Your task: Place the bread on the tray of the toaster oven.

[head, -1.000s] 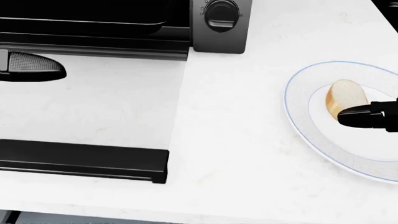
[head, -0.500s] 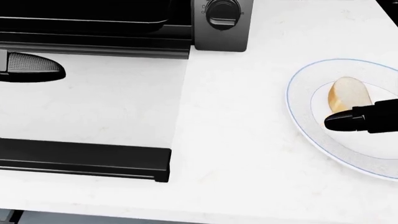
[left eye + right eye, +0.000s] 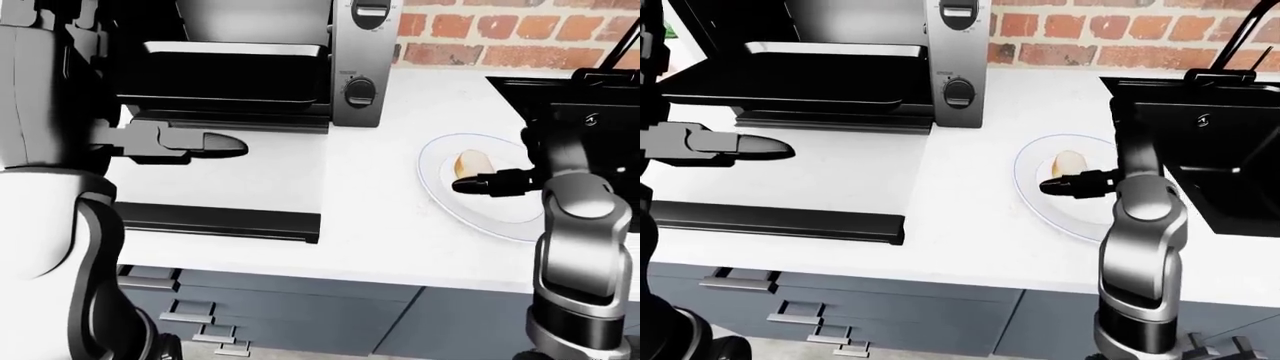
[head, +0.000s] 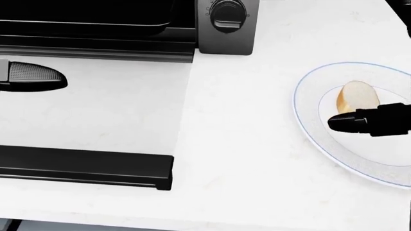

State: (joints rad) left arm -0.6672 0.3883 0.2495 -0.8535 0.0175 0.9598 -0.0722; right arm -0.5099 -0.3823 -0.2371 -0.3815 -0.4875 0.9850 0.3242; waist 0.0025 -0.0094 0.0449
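One slice of bread (image 4: pixel 357 97) on a white plate (image 4: pixel 309 113), with our right hand (image 4: pixel 360 122) just beside it.

We can read no brand or lettering: the marks around the toaster oven's (image 3: pixel 352 56) round knob (image 4: pixel 228 12) are too small to make out. The bread lies toward the right of the head view, well apart from the toaster oven and its dark tray (image 3: pixel 225 69) at the upper left. Our right hand reaches in from the right, its black fingertip just below the bread's lower edge; we cannot tell whether it touches, nor whether the fingers are spread or closed. Our left hand (image 3: pixel 200 144) hovers over the oven's lowered door (image 4: pixel 90 171), fingers stretched flat and holding nothing.
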